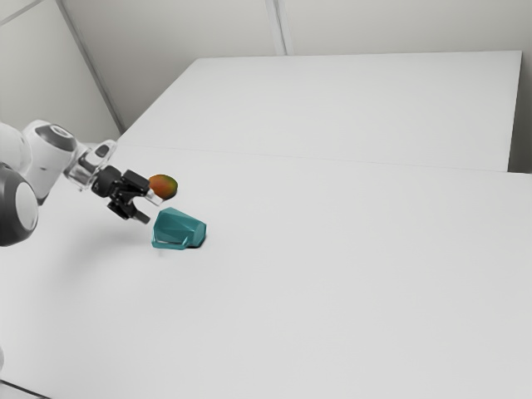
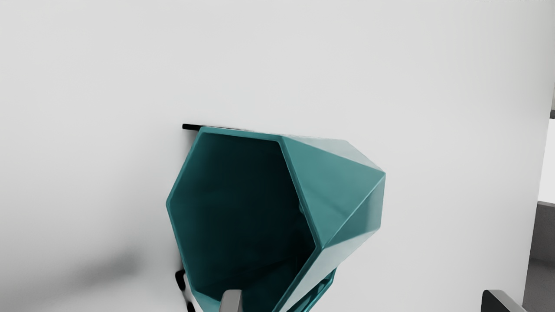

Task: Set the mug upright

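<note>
— Black, metal-looking two-finger claw point(image 1: 150, 209): spread, pinching nothing. And the mug?
— Teal, faceted, glazed-looking mug point(image 1: 176, 228), on its side at the exterior view's left, just right of the claw, mouth point(image 2: 243, 208) facing it.
— Step in hand?
— Probably lining up a grasp. Next, straddle, pinch, tip mouth-up.
— Count?
— One claw, one mug, one rounded red-green fruit point(image 1: 163, 186) on the far side, one smooth white table point(image 1: 332, 291).

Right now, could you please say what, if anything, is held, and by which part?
Nothing: the gripper is open, and the mug lies on its side.
</note>
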Robot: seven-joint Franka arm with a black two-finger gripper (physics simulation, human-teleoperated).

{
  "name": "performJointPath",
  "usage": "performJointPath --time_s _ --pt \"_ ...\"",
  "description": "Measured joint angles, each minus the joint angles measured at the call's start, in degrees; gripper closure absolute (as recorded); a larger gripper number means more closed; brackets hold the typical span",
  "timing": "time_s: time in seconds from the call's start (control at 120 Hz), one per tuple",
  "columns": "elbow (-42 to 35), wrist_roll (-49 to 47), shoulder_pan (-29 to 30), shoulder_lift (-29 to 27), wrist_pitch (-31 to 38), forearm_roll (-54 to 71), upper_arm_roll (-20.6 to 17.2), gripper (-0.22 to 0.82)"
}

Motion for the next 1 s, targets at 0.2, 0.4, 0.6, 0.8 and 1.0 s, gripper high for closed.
performJointPath --time_s 0.2,0.4,0.6,0.8,1.0 --pt "-2.76 2.80 -0.28 0.10 1.28 -4.31 -0.32 0.00" --pt "-3.28 4.79 -0.30 0.04 2.53 -6.38 -0.34 0.00" --pt "-4.30 6.19 -0.34 0.84 3.43 -8.12 -1.33 0.00" --pt "-4.42 7.13 -0.38 0.97 3.70 -8.77 -1.48 0.40" --pt "-4.28 7.78 -0.30 0.09 3.12 -8.84 -1.48 0.67"
